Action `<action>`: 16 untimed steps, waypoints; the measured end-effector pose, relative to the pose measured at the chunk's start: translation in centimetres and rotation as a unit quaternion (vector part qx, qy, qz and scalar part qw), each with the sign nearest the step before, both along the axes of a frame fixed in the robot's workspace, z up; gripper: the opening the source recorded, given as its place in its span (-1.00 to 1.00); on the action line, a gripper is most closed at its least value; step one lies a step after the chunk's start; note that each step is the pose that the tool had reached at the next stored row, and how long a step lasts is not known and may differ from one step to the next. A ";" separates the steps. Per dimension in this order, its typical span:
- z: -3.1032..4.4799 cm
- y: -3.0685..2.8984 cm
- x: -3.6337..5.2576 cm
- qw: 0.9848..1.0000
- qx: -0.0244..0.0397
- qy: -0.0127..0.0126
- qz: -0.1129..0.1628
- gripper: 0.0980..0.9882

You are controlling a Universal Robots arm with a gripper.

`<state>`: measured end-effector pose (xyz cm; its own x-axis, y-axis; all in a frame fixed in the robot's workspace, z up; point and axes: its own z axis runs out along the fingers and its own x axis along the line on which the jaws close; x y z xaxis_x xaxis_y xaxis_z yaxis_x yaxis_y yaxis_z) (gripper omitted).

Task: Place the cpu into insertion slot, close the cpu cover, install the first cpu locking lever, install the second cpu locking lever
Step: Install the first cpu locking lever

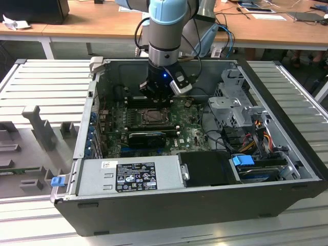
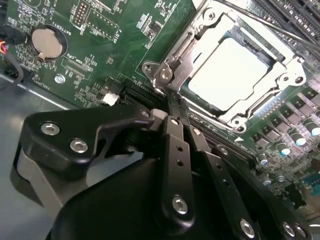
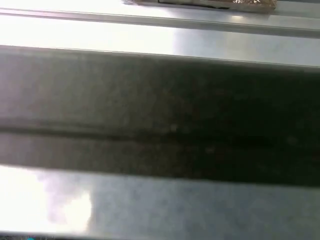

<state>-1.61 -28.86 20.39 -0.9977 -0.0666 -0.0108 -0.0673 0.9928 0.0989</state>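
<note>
Your gripper (image 2: 172, 107) sat at the socket corner.
Jaws together; cpu (image 2: 231, 72) lay seated under the closed cpu cover (image 2: 200, 22).

open pc case (image 1: 169, 205) on grey ribbed metal bench (image 1: 46, 77)

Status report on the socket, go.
Pincer shut, tips at the cpu cover corner. Cpu seated, cover down over it. Nothing in the way.

Bright, even room light; one wrist camera is blurred

Glare whitens the cpu (image 2: 231, 71) in the second wrist view; the first wrist view is soft, streaky, with blown-out bright bands.
</note>
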 end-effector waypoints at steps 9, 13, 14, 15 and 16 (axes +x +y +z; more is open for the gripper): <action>1.14 -0.32 0.00 1.000 0.000 0.000 0.000 -0.98; 1.13 -0.48 0.00 1.000 0.000 0.000 0.000 -0.98; 1.13 -0.53 0.01 1.000 0.000 0.000 0.000 -0.98; 1.13 -0.60 0.00 1.000 0.000 0.000 0.000 -0.98; 1.13 -0.63 0.00 1.000 0.000 0.000 0.000 -0.98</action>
